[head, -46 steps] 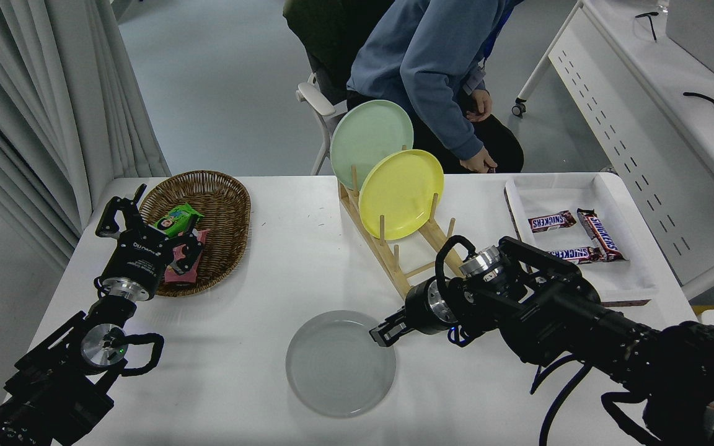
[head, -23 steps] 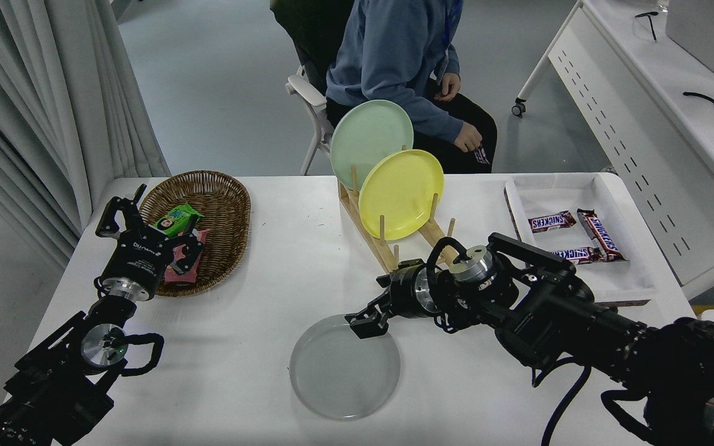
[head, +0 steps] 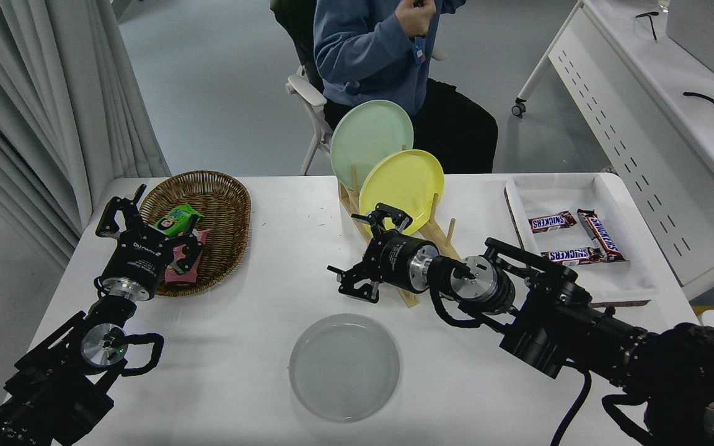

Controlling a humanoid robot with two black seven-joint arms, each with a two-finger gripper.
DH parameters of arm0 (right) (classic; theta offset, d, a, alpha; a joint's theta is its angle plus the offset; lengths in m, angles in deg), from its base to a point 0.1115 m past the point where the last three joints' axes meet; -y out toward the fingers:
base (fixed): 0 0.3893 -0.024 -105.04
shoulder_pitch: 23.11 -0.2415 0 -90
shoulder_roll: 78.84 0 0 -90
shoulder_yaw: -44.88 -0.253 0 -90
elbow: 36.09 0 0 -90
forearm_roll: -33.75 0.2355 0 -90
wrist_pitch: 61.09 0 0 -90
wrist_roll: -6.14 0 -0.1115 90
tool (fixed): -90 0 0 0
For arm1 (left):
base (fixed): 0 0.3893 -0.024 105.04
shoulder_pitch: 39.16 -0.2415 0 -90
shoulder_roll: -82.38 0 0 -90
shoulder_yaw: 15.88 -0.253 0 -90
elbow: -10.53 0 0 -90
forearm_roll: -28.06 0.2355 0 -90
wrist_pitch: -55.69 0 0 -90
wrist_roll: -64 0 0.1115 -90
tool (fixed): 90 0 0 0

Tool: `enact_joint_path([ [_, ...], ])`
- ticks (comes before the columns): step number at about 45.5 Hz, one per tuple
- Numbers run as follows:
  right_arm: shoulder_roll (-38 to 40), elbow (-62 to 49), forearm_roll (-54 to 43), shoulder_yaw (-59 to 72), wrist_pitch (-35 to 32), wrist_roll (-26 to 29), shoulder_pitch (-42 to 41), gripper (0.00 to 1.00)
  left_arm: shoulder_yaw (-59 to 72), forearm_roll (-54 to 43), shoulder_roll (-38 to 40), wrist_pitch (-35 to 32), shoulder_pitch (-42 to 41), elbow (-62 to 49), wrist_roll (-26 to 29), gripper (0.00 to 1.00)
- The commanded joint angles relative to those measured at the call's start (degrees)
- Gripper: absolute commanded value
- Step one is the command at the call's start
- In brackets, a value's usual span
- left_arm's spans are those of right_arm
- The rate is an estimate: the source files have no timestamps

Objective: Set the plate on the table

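We see the right black gripper (head: pixel 369 254) at centre frame, jaws spread wide and gripping nothing, beyond the round pale grey-white plate (head: pixel 344 367), which lies flat on the large white table (head: pixel 258 347) at lower centre. The left gripper (head: pixel 146 226) sits parked, open, beside the wicker basket (head: pixel 224 198).

**One high camera, looking forward and down**

A single head view, set high on the robot's side of the table (head: pixel 258 347), faces forward and down toward the far edge. It stands close enough that the near edge falls below the frame, while both far corners show. The left arm (head: pixel 78 347) enters at the lower left corner and the right arm (head: pixel 580 334) at the lower right, both pointing away. Beyond the far edge the floor and a seated person (head: pixel 382 49) fill the top.
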Motion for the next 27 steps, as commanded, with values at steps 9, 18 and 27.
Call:
enact_joint_path([
  [9,10.03,0.57,-10.23,-9.81,-6.8,-9.8,1.62,0.99,0.0,0.0,0.0,0.0,0.01,-0.04,0.0,1.0],
  [18,16.0,0.57,-11.29,-12.1,-7.15,-9.72,1.8,1.0,0.0,0.0,0.0,0.0,0.01,-0.04,0.0,1.0],
  [27,16.1,-1.36,-11.37,-21.77,-10.58,-10.16,6.54,1.0,0.0,0.0,0.0,0.0,0.01,0.04,0.0,1.0],
])
